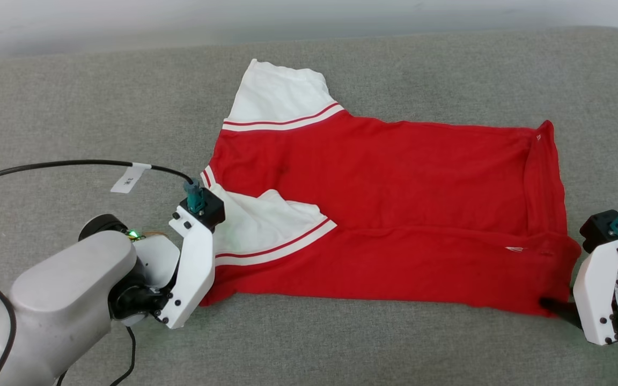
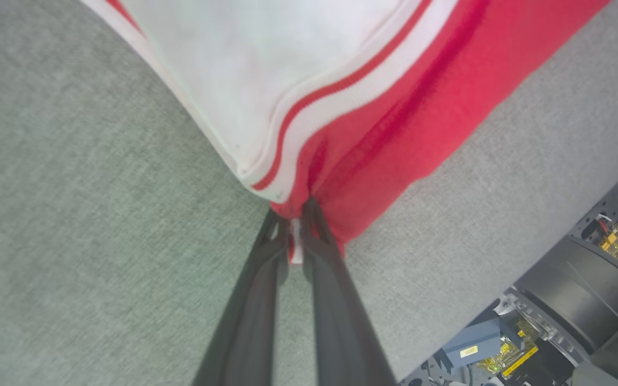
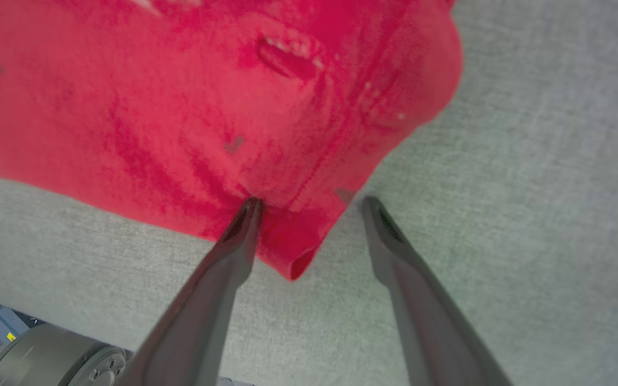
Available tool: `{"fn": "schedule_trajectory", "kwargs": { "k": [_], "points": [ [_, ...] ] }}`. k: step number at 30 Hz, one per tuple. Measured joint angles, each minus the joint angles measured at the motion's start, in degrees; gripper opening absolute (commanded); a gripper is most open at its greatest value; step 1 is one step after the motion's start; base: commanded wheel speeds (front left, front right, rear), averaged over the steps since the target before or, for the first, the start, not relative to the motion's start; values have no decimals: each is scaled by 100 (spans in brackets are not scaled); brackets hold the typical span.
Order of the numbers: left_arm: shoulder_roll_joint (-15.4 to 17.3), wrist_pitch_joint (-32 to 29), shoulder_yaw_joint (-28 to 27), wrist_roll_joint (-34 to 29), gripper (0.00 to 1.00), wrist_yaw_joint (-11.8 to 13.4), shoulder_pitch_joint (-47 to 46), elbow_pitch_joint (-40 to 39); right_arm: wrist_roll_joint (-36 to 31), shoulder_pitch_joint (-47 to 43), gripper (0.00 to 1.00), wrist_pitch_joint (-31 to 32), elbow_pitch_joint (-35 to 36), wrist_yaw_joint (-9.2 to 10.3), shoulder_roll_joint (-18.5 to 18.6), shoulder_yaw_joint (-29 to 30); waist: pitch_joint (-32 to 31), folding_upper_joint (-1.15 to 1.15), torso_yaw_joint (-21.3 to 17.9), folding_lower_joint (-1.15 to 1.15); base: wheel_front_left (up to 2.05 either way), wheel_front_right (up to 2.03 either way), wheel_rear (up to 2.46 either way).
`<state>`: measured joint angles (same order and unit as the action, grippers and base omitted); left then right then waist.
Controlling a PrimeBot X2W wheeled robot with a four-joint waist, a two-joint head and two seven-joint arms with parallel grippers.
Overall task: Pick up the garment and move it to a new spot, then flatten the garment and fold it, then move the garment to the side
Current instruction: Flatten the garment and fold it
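While your left gripper (image 2: 295, 225) pinches the garment's (image 1: 384, 214) sleeve-side corner between nearly closed fingers, the fold looks to be the step in hand: the garment lies partly folded on the grey cushion (image 1: 73, 107), stretching ahead of both grippers. Your right gripper (image 3: 311, 201) stands wide, one finger touching the red hem corner, the other on bare cushion just beside it. Next, I judge, close it on that corner, then lift both evenly.

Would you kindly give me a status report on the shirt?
Left hand shut on shirt, near corner. Right hand open at its other near corner. Shirt partly folded. Black cable beside it.
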<state>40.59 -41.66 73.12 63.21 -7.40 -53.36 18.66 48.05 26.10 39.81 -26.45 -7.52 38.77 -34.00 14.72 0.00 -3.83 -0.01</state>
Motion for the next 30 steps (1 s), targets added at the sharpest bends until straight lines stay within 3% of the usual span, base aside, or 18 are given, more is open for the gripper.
{"fn": "schedule_trajectory", "kwargs": {
  "k": [1,8,19,24,28,29,30],
  "points": [
    [7,14,3,12,0,0,4,4,22,14,0,-111,-44,-1,7,-42,-13,0,-5,0,0,0,0],
    [119,268,14,127,0,0,232,23,200,157,0,-751,-46,-2,323,-359,-305,0,-24,1,0,0,0],
    [650,505,24,250,0,0,1006,-504,638,-338,0,-1258,939,-2,1224,-661,-886,0,21,1,0,0,0],
    [733,605,24,309,0,48,1367,-616,795,-874,0,-1282,1178,-2,1363,-642,-899,0,65,0,0,0,0],
    [710,667,27,324,0,113,1562,-611,783,-1128,0,-1248,1043,-2,1249,-616,-815,0,53,0,0,0,0],
    [692,722,21,337,0,141,1580,-590,781,-1157,11,-1250,971,-2,1168,-590,-798,0,50,1,0,0,0],
    [680,776,11,328,100,148,1582,-572,738,-1178,45,-1266,918,-2,1101,-569,-788,0,50,1,0,0,0]
  ]
}}
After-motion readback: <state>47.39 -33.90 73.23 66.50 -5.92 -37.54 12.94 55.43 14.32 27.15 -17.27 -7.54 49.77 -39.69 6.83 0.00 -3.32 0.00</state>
